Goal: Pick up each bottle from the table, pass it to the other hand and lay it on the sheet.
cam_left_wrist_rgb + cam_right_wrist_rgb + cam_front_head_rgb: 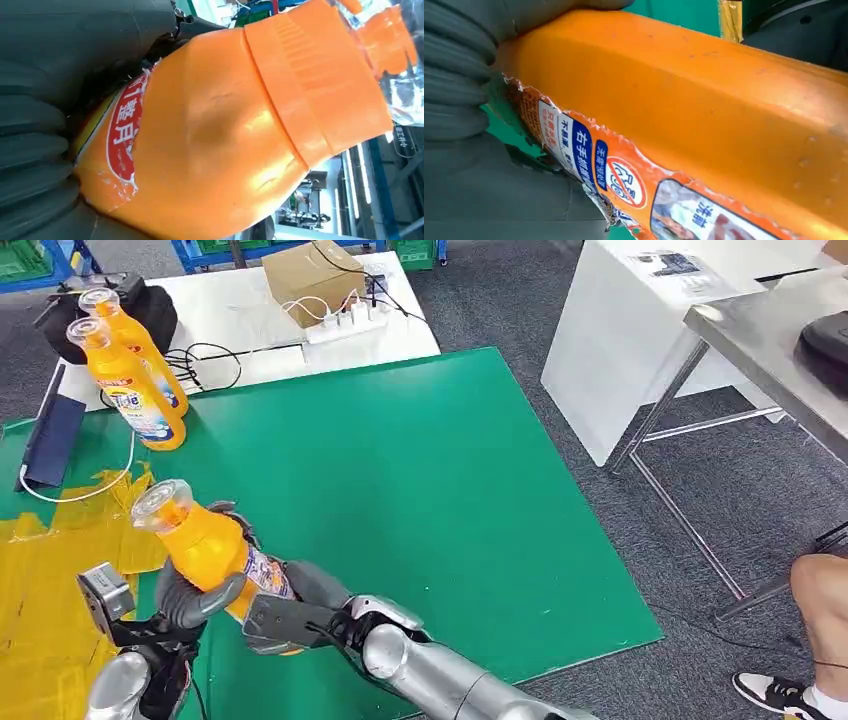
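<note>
Gripping one orange bottle (pixel 205 545) with both hands at once, mid-air over the near left part of the green mat (pixel 400 480). Left hand (pixel 190 600) wrapping its thick grey thumb around the bottle's shoulder, right hand (pixel 300 610) clamping the lower, labelled half from the other side. Bottle tilting, clear cap end pointing up and toward the far left corner, base buried in the right hand. Torn label (pixel 594 165) showing up close in the right wrist view, peeling at its edge; orange body (pixel 215 130) and ribbed collar looming large in the left wrist view.

Lying crumpled along the mat's near left edge, a yellow sheet (pixel 40 580), just beside and below the held bottle.

Standing upright near the far left corner, two more orange bottles (pixel 130 385), touching or nearly touching each other. Sitting behind them on the white table (pixel 240 310), a cardboard box (pixel 310 280) and a white power strip (pixel 345 325) with cables.

Poking in at the right edge, a person's knee and sneaker (pixel 770 690).
</note>
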`<state>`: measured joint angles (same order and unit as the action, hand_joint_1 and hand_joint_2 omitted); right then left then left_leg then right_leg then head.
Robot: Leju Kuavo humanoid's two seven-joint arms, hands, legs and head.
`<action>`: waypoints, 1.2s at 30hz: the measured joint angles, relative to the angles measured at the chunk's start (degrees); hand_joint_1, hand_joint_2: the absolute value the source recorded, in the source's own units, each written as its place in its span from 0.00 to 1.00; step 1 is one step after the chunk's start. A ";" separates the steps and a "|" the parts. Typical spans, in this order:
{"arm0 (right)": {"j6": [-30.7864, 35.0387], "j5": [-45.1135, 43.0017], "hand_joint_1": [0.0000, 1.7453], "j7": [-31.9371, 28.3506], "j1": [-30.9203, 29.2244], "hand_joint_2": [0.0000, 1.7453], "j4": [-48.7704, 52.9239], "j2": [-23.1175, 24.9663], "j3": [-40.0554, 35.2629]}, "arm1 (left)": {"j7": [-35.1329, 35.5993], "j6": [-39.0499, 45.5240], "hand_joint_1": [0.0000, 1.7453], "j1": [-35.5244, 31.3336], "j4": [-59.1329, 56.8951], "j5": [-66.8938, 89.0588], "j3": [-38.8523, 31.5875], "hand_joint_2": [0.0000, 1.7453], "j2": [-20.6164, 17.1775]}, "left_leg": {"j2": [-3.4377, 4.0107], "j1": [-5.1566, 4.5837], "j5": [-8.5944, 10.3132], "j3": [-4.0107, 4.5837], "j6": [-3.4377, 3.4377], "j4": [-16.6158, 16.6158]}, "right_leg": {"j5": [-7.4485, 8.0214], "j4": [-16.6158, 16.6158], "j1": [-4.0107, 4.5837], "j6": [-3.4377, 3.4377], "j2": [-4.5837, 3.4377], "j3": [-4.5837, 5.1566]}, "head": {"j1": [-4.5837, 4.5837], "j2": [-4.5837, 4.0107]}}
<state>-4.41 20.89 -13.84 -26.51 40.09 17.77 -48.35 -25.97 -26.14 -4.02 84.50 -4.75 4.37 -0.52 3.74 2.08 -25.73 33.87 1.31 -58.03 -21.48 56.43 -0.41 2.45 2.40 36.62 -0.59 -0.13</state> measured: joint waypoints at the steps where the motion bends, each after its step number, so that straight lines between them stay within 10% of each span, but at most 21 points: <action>1: 0.37 -0.20 1.00 -0.07 0.00 1.00 0.00 -0.09 -0.09 | -0.31 0.00 1.00 -0.01 0.00 0.27 0.00 1.00 -0.04 | 0.00 0.00 0.00 0.00 0.00 0.00 | 0.00 0.00 0.00 0.00 0.00 0.00 | 0.00 0.00; 2: 0.57 -0.37 1.00 -0.11 0.00 1.00 0.00 -0.13 -0.11 | -0.59 0.02 1.00 -0.01 0.00 0.59 0.02 1.00 -0.07 | 0.00 0.00 0.00 0.00 0.00 0.00 | 0.00 0.00 0.00 0.00 0.00 -0.01 | 0.00 0.00; 3: 0.96 -0.52 0.67 -0.20 0.01 1.00 0.02 -0.20 -0.13 | -1.05 0.33 1.00 0.01 0.00 1.03 0.02 1.00 -0.09 | 0.00 0.00 0.00 0.00 0.00 0.00 | 0.00 0.01 0.00 0.00 0.00 -0.01 | 0.00 0.00; 4: 1.60 -0.74 0.00 -0.42 0.03 1.00 0.09 -0.30 -0.11 | -1.66 0.80 1.00 0.01 0.06 2.01 0.06 1.00 -0.09 | -0.01 0.00 0.00 0.01 0.00 0.00 | 0.00 0.01 0.00 0.00 0.00 -0.01 | 0.00 0.00; 22: 4.08 -0.31 0.00 -0.31 6.32 1.00 25.29 -12.33 12.33 | -2.03 55.05 1.00 2.81 3.65 61.32 -8.92 1.00 -5.07 | -0.01 0.00 -0.01 0.06 0.00 0.00 | 0.00 0.00 -0.01 0.00 0.01 0.02 | -0.02 0.00; 36: 1.31 -4.68 0.00 -2.16 5.72 1.00 32.50 -17.35 14.75 | 10.41 55.56 1.00 1.46 -22.87 90.01 -12.18 1.00 -18.62 | 0.07 0.04 0.03 0.04 0.03 0.01 | 0.00 0.05 0.04 -0.01 -0.07 0.10 | -0.02 0.00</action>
<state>-3.10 16.22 -16.00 -20.79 72.59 0.42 -33.59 -15.56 29.42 -2.57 61.63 85.26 -7.80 -19.14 3.80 2.12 -25.70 33.91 1.34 -58.02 -21.48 56.48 -0.37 2.44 2.33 36.72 -0.61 -0.13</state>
